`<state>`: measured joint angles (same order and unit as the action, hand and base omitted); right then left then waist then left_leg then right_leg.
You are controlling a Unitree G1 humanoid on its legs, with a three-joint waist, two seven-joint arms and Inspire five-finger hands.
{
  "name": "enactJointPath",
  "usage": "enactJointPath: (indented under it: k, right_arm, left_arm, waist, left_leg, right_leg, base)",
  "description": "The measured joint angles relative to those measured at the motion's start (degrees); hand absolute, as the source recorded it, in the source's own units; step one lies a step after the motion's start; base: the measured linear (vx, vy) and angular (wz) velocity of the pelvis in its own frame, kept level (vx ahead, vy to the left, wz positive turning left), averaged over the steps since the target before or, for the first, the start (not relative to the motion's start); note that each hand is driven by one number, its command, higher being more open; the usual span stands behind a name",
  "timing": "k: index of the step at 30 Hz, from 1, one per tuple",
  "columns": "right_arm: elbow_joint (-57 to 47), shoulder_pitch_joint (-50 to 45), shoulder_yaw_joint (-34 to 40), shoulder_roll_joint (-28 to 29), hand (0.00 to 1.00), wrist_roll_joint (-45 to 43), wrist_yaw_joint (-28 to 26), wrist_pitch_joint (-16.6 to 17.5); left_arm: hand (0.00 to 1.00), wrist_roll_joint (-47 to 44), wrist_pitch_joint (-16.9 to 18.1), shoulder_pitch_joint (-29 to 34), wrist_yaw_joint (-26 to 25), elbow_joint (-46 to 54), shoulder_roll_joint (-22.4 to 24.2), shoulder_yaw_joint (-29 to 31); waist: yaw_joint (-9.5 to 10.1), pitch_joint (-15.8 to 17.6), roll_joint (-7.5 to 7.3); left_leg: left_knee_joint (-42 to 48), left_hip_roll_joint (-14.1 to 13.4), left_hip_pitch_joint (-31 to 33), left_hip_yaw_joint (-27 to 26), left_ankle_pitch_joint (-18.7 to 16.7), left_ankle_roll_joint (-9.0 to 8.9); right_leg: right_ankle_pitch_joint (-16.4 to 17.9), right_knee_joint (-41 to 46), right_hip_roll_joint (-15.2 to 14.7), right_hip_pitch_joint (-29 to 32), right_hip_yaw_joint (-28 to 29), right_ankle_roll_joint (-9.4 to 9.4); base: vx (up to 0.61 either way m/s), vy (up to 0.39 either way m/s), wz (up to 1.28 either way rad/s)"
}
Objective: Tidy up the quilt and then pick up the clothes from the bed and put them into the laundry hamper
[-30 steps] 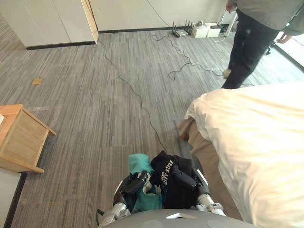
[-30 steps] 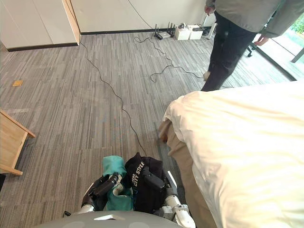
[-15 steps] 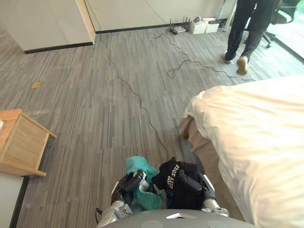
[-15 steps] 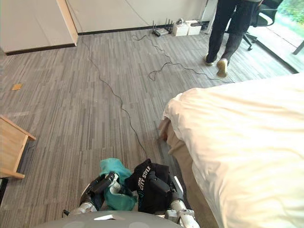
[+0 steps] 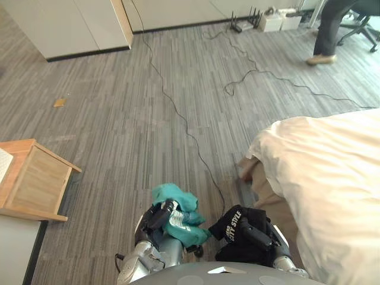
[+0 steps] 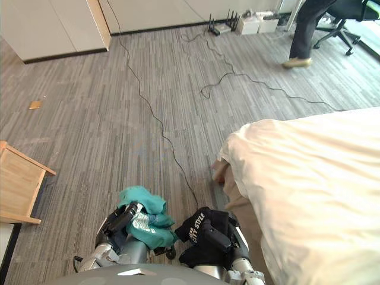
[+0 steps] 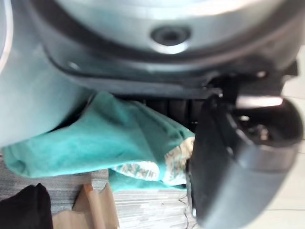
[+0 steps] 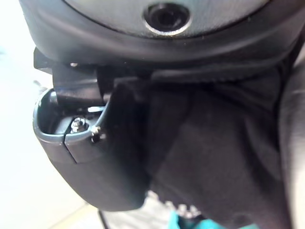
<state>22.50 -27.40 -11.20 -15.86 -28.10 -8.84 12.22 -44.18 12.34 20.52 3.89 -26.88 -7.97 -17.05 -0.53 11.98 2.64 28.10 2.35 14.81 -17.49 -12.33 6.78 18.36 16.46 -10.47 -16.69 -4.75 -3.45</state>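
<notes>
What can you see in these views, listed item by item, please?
teal top: one, teal, bottom centre-left
black top: one, black, bottom centre-right
quilt: one, cream, right
bed: one, tan base, under quilt
table: one, light wood, left
cabinet: one, white, far left
scrap: one, tan, floor, far left
router: one, black, far wall
chair: one, black, far right
person: one, dark trousers, far right
left robot hand: dark, gripping teal top
right robot hand: dark, gripping black top
</notes>
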Motion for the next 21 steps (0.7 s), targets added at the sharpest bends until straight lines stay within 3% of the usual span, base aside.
enactJointPath:
  k: [2, 3, 4, 5, 6, 7, 9, 10, 11, 13, 15, 16, 17, 19, 20, 21]
  right_arm:
    - [0.2, 1.1, -0.7, 0.5, 0.0, -0.3, -0.1, -0.9]
    - [0.0, 2.1, -1.2, 1.2, 0.0, -0.3, -0.5, -0.9]
    - [-0.5, 2.8, -1.9, 1.6, 0.0, -0.3, -0.8, -0.9]
    - [-0.8, 3.0, -2.1, 1.7, 0.0, -0.3, -0.8, -0.9]
    - [-2.1, 2.9, -2.5, 2.1, 0.0, -0.3, -0.8, -1.1]
    - [-3.4, 2.9, -2.6, 2.3, 0.0, -0.3, -0.8, -1.3]
    - [-5.1, 2.9, -2.7, 2.4, 0.0, -0.2, -1.0, -1.4]
    - [-5.5, 2.9, -2.6, 2.5, 0.0, -0.3, -1.3, -1.4]
    - [-5.5, 3.2, -2.2, 2.7, 0.0, -0.5, -2.5, -1.2]
    - [-5.3, 3.3, -1.2, 2.7, 0.0, -2.8, -4.7, -1.7]
    - [-5.5, 3.0, -0.1, 3.0, 0.0, -4.8, -6.5, -1.8]
    - [-5.5, 3.0, 0.1, 3.0, 0.0, -4.9, -7.0, -1.8]
    - [-5.6, 3.4, 0.6, 3.2, 0.0, -5.0, -7.3, -2.0]
    - [-5.4, 5.1, 1.5, 2.7, 0.0, -5.0, -7.0, -3.4]
    - [-5.2, 5.9, 2.1, 2.5, 0.0, -5.2, -6.8, -3.7]
    - [-4.7, 6.3, 2.6, 1.9, 0.0, -6.1, -6.8, -4.1]
  left_arm:
    - [0.0, 0.6, 0.2, 0.0, 0.1, -0.8, 0.2, -0.1]
    - [0.0, 1.8, 0.2, 0.0, 0.1, -1.0, -0.3, -0.2]
    - [0.0, 2.1, -0.1, 0.1, -0.2, -1.4, -1.4, -1.2]
    - [0.0, 2.1, -0.1, 0.0, -0.4, -1.9, -1.8, -1.9]
    - [0.0, 1.9, -0.3, 0.0, -1.2, -2.4, -1.8, -3.1]
    - [0.0, 1.8, -0.8, 0.0, -1.8, -2.4, -1.8, -3.9]
    - [0.0, 1.4, -2.1, -0.1, -2.8, -2.4, -1.7, -4.6]
    - [0.0, 1.4, -2.8, -0.2, -3.0, -2.4, -1.6, -4.7]
    - [0.0, 1.0, -4.2, -0.7, -3.4, -2.6, -1.6, -4.4]
    - [0.0, 1.0, -5.5, -1.1, -3.7, -2.6, -1.5, -4.4]
    - [0.0, 1.0, -5.6, -0.9, -3.6, -2.6, -1.8, -3.8]
    - [0.0, 1.0, -5.8, -0.7, -3.6, -2.6, -1.9, -3.4]
    - [0.0, 1.0, -6.3, -0.2, -3.6, -3.1, -2.0, -2.6]
    - [0.0, 0.9, -7.0, -1.0, -3.6, -4.1, -1.3, -1.8]
    - [0.0, 0.7, -7.1, -1.1, -3.2, -3.9, -0.8, -1.8]
    - [0.0, -0.6, -7.2, -1.6, -2.4, -4.0, -0.2, -1.3]
  waist:
    - [-0.42, -0.3, -0.22]
    - [-0.92, -0.1, -1.65]
    - [-1.18, -0.4, -2.53]
    - [-1.38, -0.5, -2.54]
    - [-1.78, -0.7, -2.17]
    - [-2.17, -0.8, -2.02]
    - [-3.81, -0.5, -1.57]
    - [-4.34, -0.3, -1.37]
    - [-4.69, 0.2, -1.33]
    - [-4.74, 0.6, -0.98]
    - [-4.69, 0.7, -1.14]
    - [-4.68, 0.7, -1.19]
    - [-5.14, 0.6, -0.85]
    - [-4.72, 0.2, 1.11]
    - [-4.83, 0.2, 2.33]
    - [-4.87, 0.7, 3.73]
  left_leg:
    - [-2.8, 1.3, -4.0, 0.2, -1.0, 0.89]
    - [-5.7, 2.6, -7.8, 0.7, -1.5, 0.95]
    - [-8.5, 3.5, -11.4, 1.6, -2.0, 0.62]
    - [-10.1, 3.7, -13.5, 2.2, -2.0, 0.55]
    - [-13.7, 3.9, -17.4, 3.3, -2.0, 0.5]
    - [-16.4, 4.1, -20.5, 4.5, -1.9, 0.39]
    - [-18.7, 4.0, -24.1, 8.7, -2.0, 0.11]
    - [-18.7, 3.7, -24.8, 10.3, -2.4, -0.56]
    - [-18.5, 2.9, -26.6, 12.8, -2.8, -1.24]
    - [-17.6, 1.4, -28.9, 17.2, -3.9, -2.78]
    - [-17.2, -0.3, -32.0, 22.8, -7.4, -4.54]
    - [-17.1, -0.7, -32.9, 24.0, -9.0, -5.16]
    - [-15.1, -2.5, -34.1, 26.5, -12.4, -7.08]
    - [-8.5, -4.6, -31.3, 26.5, -12.4, -8.28]
    - [-2.6, -5.5, -28.1, 25.2, -10.9, -9.72]
    - [6.0, -6.7, -24.1, 21.8, -6.3, -10.47]
  right_leg:
    - [-4.8, 17.6, -0.2, 7.0, 6.4, -8.85]
    - [-10.7, 31.0, -0.1, 12.8, 9.0, -12.45]
    - [-10.9, 41.6, -0.6, 17.9, 7.7, -11.82]
    - [-10.3, 45.0, -1.1, 19.9, 5.8, -10.53]
    - [-7.7, 48.1, -2.4, 23.7, 1.0, -5.68]
    - [-5.8, 47.8, -2.6, 27.0, -2.2, -2.94]
    - [-3.4, 42.4, -1.1, 30.9, -5.3, 0.43]
    - [-2.9, 39.3, -0.1, 31.9, -5.7, 1.23]
    - [-2.8, 30.7, 1.8, 32.8, -6.2, 1.47]
    - [-5.1, 15.0, 3.9, 33.6, -5.4, -0.42]
    - [-13.9, 0.2, 4.5, 35.4, 0.0, -1.63]
    - [-16.3, -0.6, 4.3, 35.8, 1.1, -1.99]
    - [-22.7, 5.6, 4.4, 37.3, 1.5, -0.77]
    - [-17.2, 11.6, 4.0, 38.5, -1.5, 1.26]
    - [-15.0, 12.9, 3.8, 38.1, -3.1, 2.02]
    - [-12.9, 12.9, 3.6, 36.1, -5.1, 2.9]
  base:
    - [0.52, 0.19, 0.14]
    - [0.47, 0.152, 0.12]
    - [0.46, 0.132, 0.16]
    - [0.46, 0.105, 0.23]
    - [0.46, 0.097, 0.28]
    - [0.57, 0.081, 0.37]
    - [0.48, -0.001, 0.71]
    - [0.5, -0.096, 1.07]
    - [0.5, -0.13, 1.14]
    - [0.55, -0.166, 1.24]
    - [0.5, -0.246, 1.38]
    - [0.61, -0.42, 1.5]
    - [0.51, -0.379, 1.07]
    - [0.46, -0.323, 0.78]
    - [0.5, -0.342, 0.75]
    - [0.6, -0.411, 0.87]
